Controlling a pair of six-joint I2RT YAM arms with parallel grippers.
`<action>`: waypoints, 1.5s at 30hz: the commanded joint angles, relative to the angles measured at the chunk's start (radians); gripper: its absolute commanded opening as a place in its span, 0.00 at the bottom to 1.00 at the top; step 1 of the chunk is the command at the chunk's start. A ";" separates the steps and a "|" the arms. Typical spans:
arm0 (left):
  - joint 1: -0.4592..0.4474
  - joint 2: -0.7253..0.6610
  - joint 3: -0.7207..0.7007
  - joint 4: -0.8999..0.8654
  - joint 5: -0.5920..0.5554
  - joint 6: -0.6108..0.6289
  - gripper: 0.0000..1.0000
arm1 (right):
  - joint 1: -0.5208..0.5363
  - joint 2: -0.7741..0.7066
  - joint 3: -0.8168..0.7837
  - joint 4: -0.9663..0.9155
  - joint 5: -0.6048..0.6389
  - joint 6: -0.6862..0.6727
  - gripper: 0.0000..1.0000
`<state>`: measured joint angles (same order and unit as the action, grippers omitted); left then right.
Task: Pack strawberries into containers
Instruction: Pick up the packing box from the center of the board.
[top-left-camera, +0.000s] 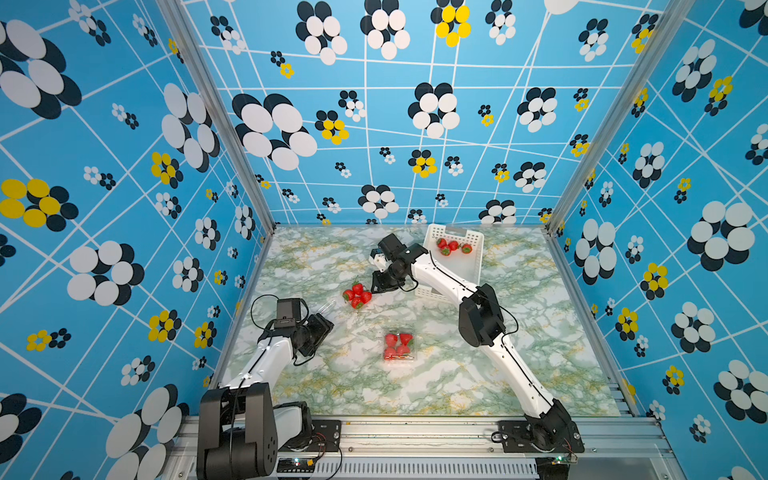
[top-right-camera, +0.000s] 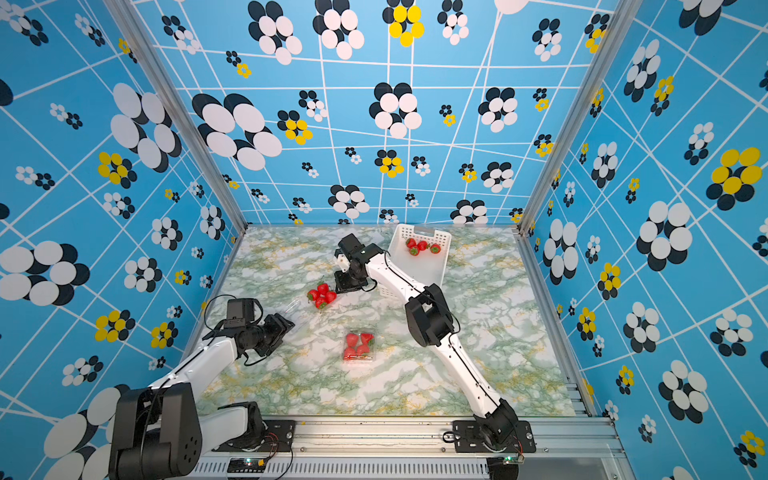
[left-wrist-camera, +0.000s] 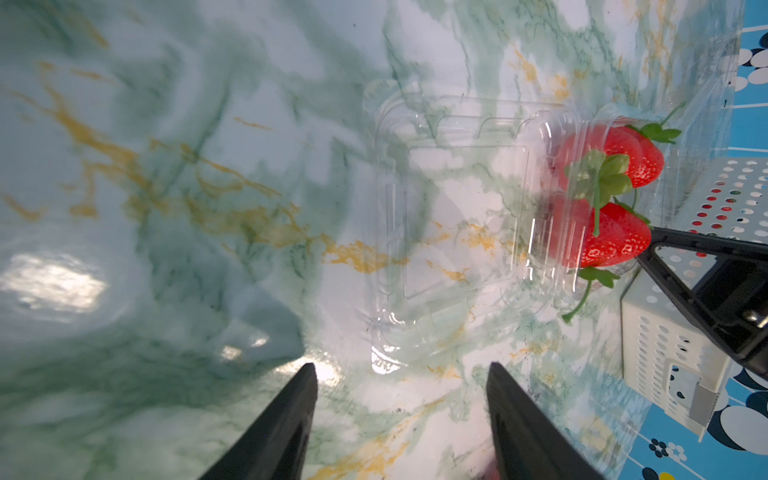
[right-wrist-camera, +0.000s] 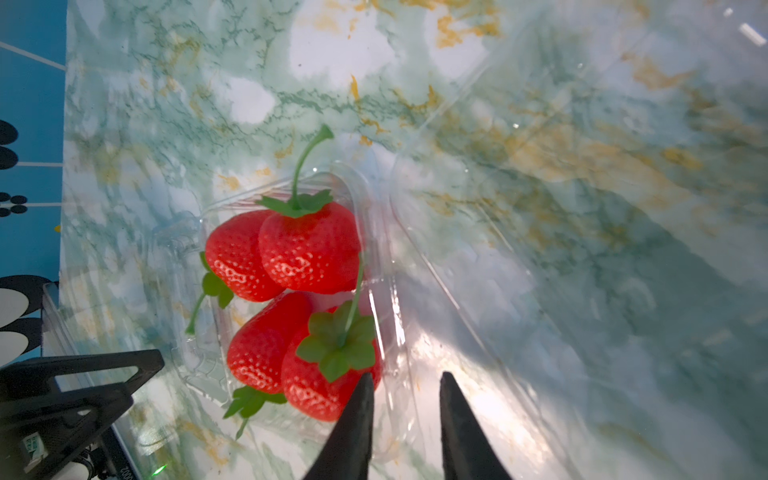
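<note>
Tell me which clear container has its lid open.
The container at the right gripper: its lid is folded back, while the other container looks shut.

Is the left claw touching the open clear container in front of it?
Apart. In the left wrist view, bare table shows between each fingertip of the left claw and the rim of the open container.

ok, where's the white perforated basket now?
In both top views, the white perforated plastic basket sits at the green marbled table's far right, partly under the right arm.
</note>
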<state>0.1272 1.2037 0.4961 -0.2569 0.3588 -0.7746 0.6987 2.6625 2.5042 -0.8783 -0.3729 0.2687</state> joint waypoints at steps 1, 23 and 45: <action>0.012 0.004 -0.015 0.008 0.008 0.001 0.66 | -0.004 0.023 0.011 -0.002 -0.006 0.004 0.28; 0.022 -0.008 -0.023 0.010 0.008 -0.006 0.66 | -0.004 0.039 -0.008 0.025 -0.012 0.018 0.22; 0.042 -0.020 -0.040 0.022 0.001 -0.008 0.67 | 0.018 -0.130 -0.238 0.086 0.023 0.022 0.13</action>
<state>0.1581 1.1942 0.4778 -0.2420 0.3656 -0.7780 0.7040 2.5790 2.2913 -0.7792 -0.3828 0.2897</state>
